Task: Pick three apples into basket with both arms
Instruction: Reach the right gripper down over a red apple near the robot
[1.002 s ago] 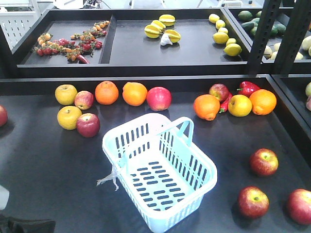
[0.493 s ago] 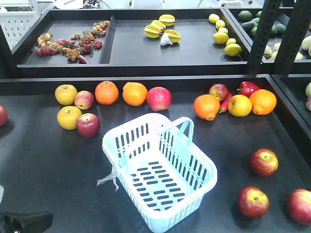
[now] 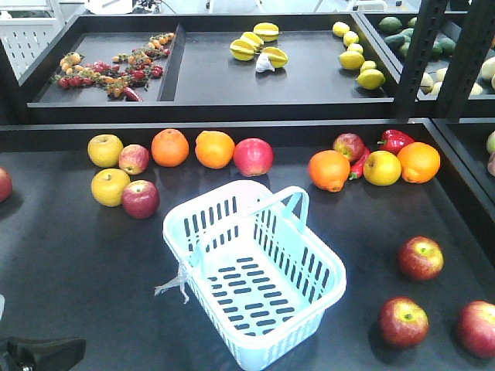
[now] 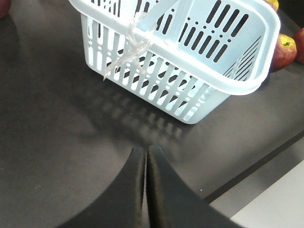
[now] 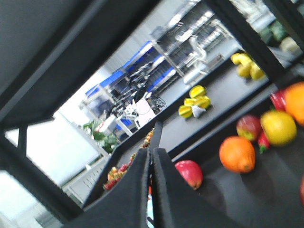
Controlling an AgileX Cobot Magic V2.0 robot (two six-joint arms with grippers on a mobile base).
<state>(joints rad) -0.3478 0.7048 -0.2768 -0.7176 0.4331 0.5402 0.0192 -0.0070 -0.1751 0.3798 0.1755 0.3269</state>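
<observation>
The pale blue basket (image 3: 224, 212) stands empty in the middle of the dark table, a white string tag at its left corner. Three dark red apples (image 3: 420, 257), (image 3: 402, 321), (image 3: 476, 328) lie to its right near the front. A dark part of my left arm (image 3: 46, 352) shows at the bottom left corner. In the left wrist view my left gripper (image 4: 147, 151) is shut and empty, just short of the basket's slotted wall (image 4: 190, 99). My right gripper (image 5: 151, 151) is shut and empty, raised and aimed at the back shelves; the front view does not show it.
A back row holds yellow apples (image 3: 104, 150), oranges (image 3: 169, 147), red apples (image 3: 253, 157) and red peppers (image 3: 395, 140). Another red apple (image 3: 140, 199) lies left of the basket. Raised shelf trays (image 3: 232, 104) sit behind, black rack posts (image 3: 421, 54) at right. The table's front edge (image 4: 266, 159) is close.
The dark part of my left arm at the bottom left has shifted slightly up and left. The basket and the fruit have not moved.
</observation>
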